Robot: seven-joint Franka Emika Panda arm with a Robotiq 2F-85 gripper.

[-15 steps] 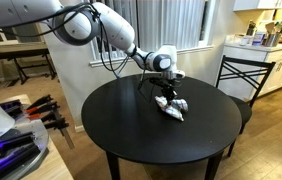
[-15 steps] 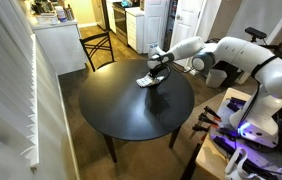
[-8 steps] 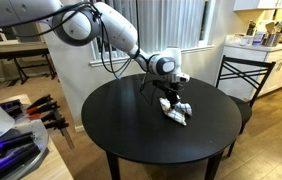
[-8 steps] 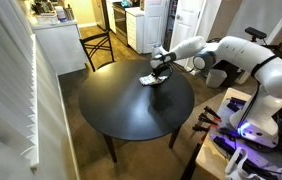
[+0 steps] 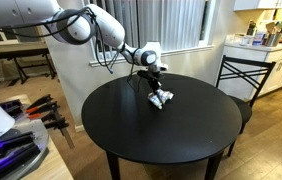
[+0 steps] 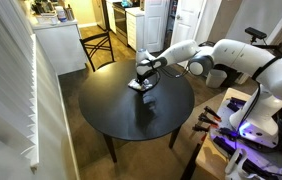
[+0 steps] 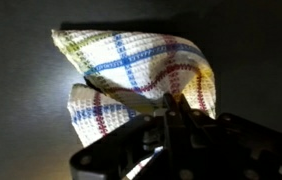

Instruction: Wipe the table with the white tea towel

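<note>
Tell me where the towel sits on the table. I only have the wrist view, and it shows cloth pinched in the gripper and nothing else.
Observer: The white tea towel is near the middle of the table, well inside the rim.
Operator: Say whether it is down on the top.
Observer: It hangs bunched from the shut gripper. In both exterior views its lower end seems to touch the top.
Operator: Name anything close by.
Observer: A black chair stands at the table's edge, apart from the towel.
</note>
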